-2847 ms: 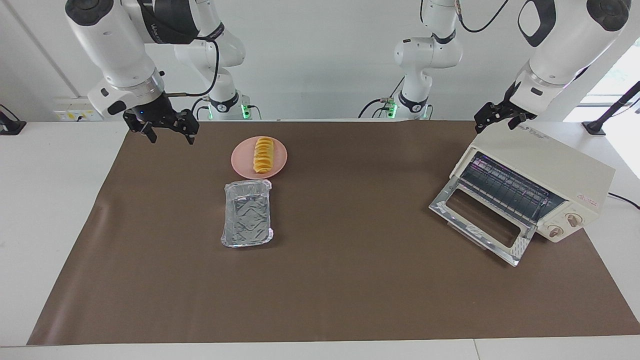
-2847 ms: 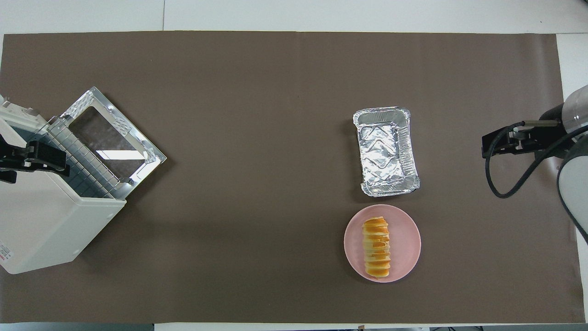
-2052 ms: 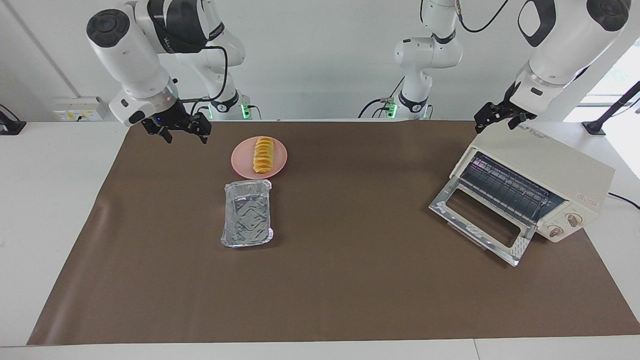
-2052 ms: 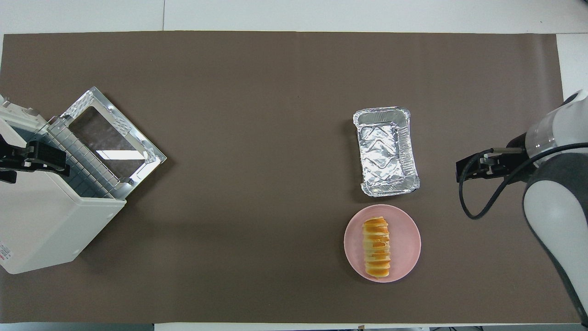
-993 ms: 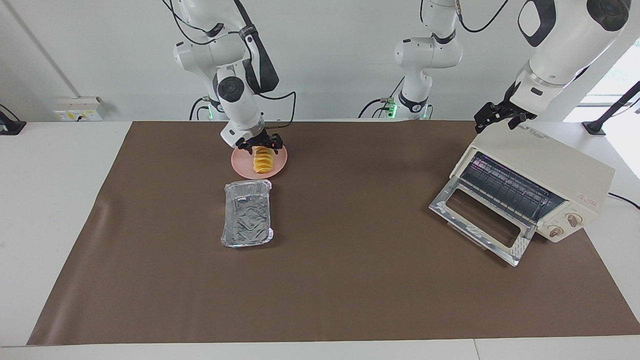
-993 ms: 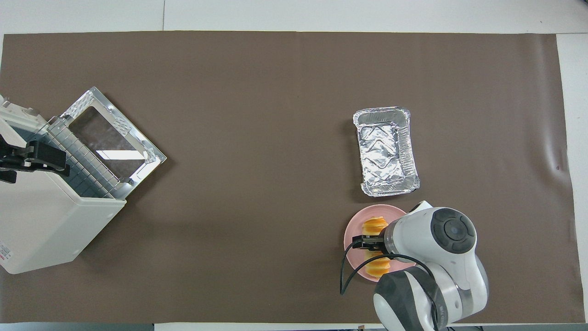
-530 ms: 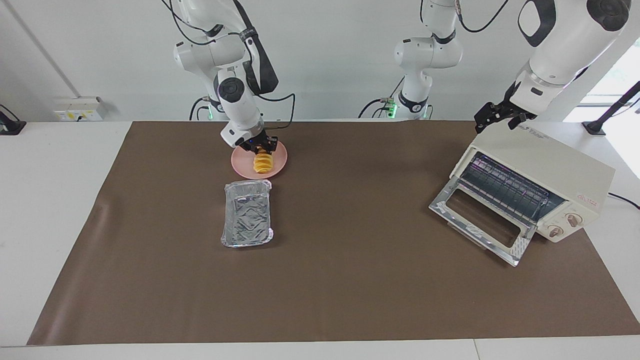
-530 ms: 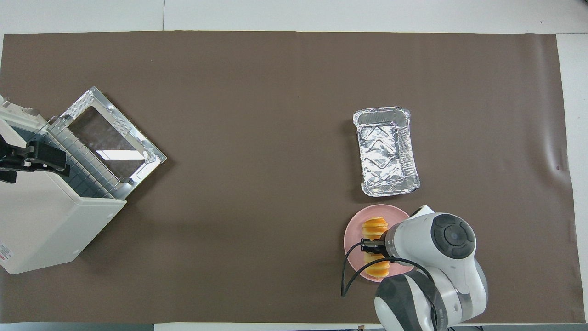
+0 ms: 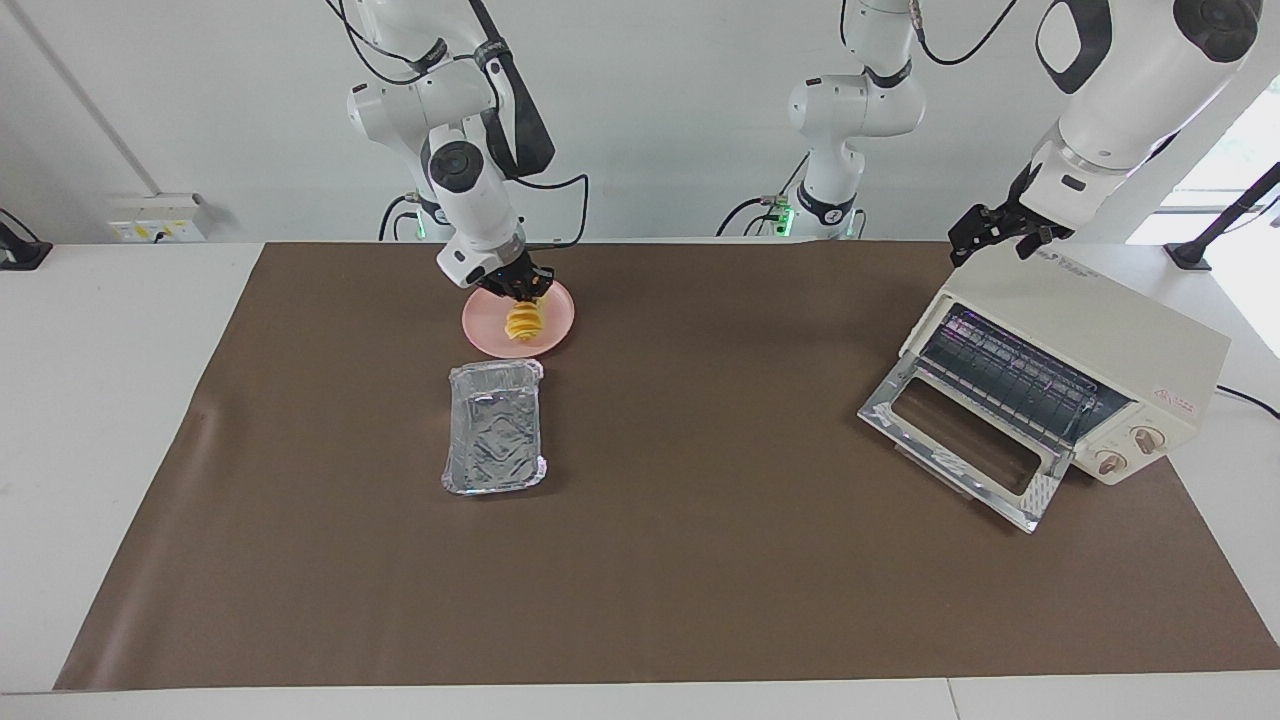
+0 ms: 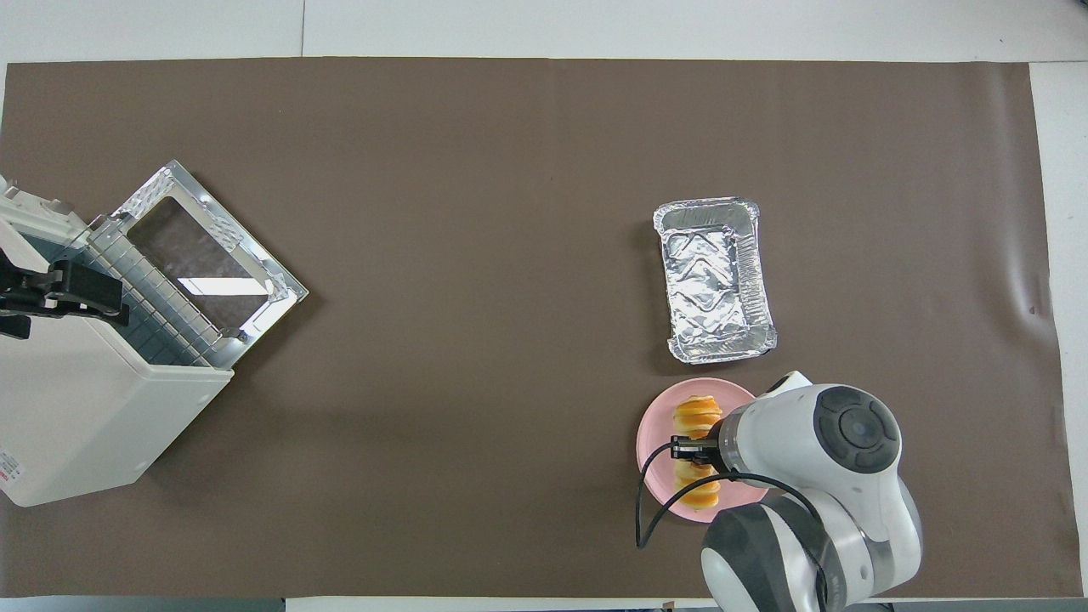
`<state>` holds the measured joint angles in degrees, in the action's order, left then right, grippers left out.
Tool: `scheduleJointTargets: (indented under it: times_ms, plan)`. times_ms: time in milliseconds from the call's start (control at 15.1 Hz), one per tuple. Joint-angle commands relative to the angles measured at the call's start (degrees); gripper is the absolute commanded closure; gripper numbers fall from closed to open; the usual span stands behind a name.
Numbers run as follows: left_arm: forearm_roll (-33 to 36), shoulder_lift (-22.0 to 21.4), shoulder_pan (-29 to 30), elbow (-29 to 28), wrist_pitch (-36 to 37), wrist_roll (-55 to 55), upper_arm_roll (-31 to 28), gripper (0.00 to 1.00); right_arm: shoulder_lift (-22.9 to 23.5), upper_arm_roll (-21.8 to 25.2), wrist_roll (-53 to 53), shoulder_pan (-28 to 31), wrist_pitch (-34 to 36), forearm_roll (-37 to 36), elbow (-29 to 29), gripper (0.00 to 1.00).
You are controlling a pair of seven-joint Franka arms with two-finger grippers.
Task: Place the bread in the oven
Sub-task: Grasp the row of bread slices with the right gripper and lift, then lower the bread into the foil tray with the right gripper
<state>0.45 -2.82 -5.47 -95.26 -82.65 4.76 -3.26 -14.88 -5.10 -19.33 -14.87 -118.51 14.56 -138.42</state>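
Right claw point(image 9: 522, 293) clenched across the bread point(image 9: 523, 322) mid-length on the pink plate point(image 9: 555, 325); loaf looks light, soft, segmented, so gentle midsection grip; left claw point(image 9: 985, 237), open and empty, waits over the oven point(image 9: 1090, 330).

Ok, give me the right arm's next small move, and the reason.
Probably lift straight up. The right gripper looks closed on the bread, which appears barely off the pink plate. The oven stands door-down at the left arm's end, where the left gripper waits.

The right end effector point(image 9: 521, 289) covered the middle of the bread point(image 10: 697, 413); the picture's edge cut off the oven point(image 10: 76, 408).
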Motion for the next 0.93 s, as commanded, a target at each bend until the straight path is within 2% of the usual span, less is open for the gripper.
scheduleJointTargets:
  times_ms: [0, 132, 397, 596, 861]
  plan:
    - [0.61, -0.17, 0.28, 0.60, 1.09, -0.01, 0.10, 0.00, 4.76, 0.00, 5.95, 5.19, 5.31, -0.15, 11.48, 1.00]
    - [0.52, -0.17, 0.28, 0.60, 1.09, -0.01, 0.10, 0.00, 8.88, -0.09, 9.91, 7.31, 3.82, -1.64, 16.05, 1.00]
    - [0.61, -0.17, 0.28, 0.60, 1.09, -0.01, 0.10, 0.00, 19.42, -0.17, 10.63, 7.32, -0.31, -4.10, 26.07, 1.00]
    - [0.61, -0.17, 0.28, 0.60, 1.09, -0.01, 0.10, 0.00, 23.04, -0.17, 13.52, 6.61, -5.74, -4.37, 25.05, 1.00]
    - [0.61, -0.17, 0.28, 0.60, 1.09, -0.01, 0.10, 0.00, 26.13, -0.17, 15.46, 6.79, -8.75, -4.54, 24.08, 1.00]
